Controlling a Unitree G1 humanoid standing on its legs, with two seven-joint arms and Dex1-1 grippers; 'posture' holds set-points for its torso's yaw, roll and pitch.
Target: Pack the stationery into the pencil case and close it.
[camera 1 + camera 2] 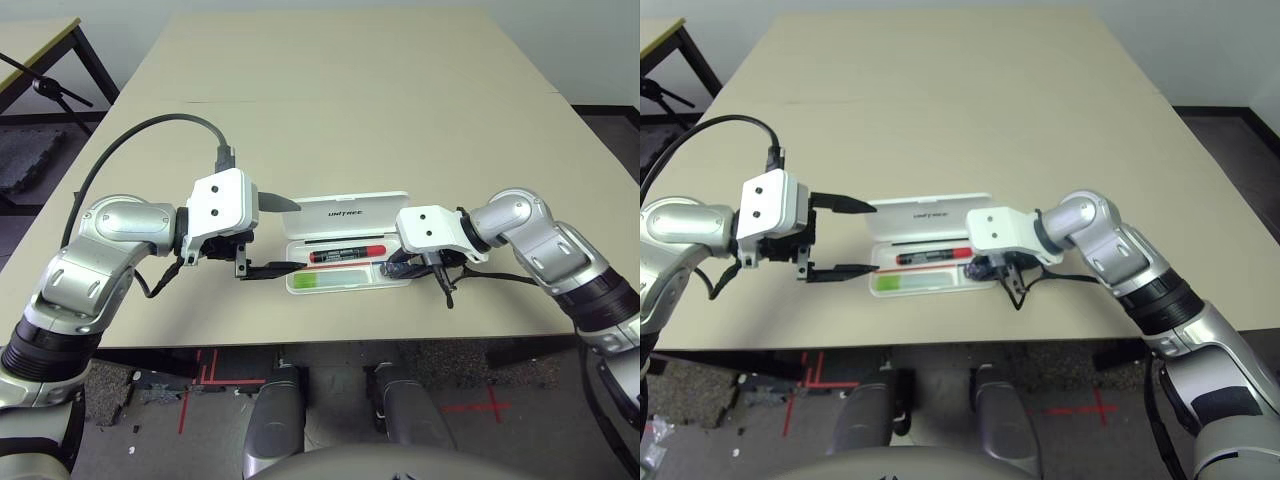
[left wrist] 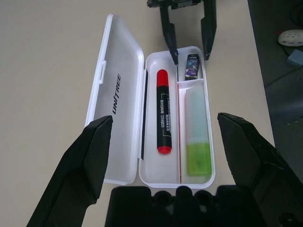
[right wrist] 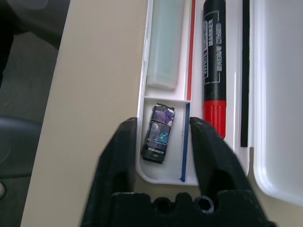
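- Lying near the front edge of the beige table (image 1: 330,100), the white pencil case (image 1: 345,250) is open, its hinged lid (image 1: 350,210) folded back flat on the far side with black "UNITREE" print facing up.
- Marker (image 2: 164,111): black body with printed label and red cap, lying lengthwise in the tray's long compartment next to the lid hinge.
- Highlighter (image 2: 196,137): light green with a pale translucent cap, lying in the long compartment on the tray's near side, parallel to the marker and separated from it by a thin red-and-blue divider.
- Small dark block (image 3: 158,134): a tiny dark grey piece with a coloured printed face, lying in the small end compartment at the tray's right end, just beyond the highlighter's cap end.
- Left gripper (image 1: 272,238): at the left end of the case, pointing toward it, with its black fingers (image 2: 92,156) spread wide and holding nothing; one finger reaches over the lid's left end, the other lies beside the tray's left end.
- Right gripper (image 2: 189,45): at the right end of the case, angled down over the small end compartment; its fingers (image 3: 123,156) are partly apart and straddle the small dark block without gripping it, the block resting on the tray floor between them.
- Both silver forearms reach in from opposite sides, and the case lies between the two grippers.
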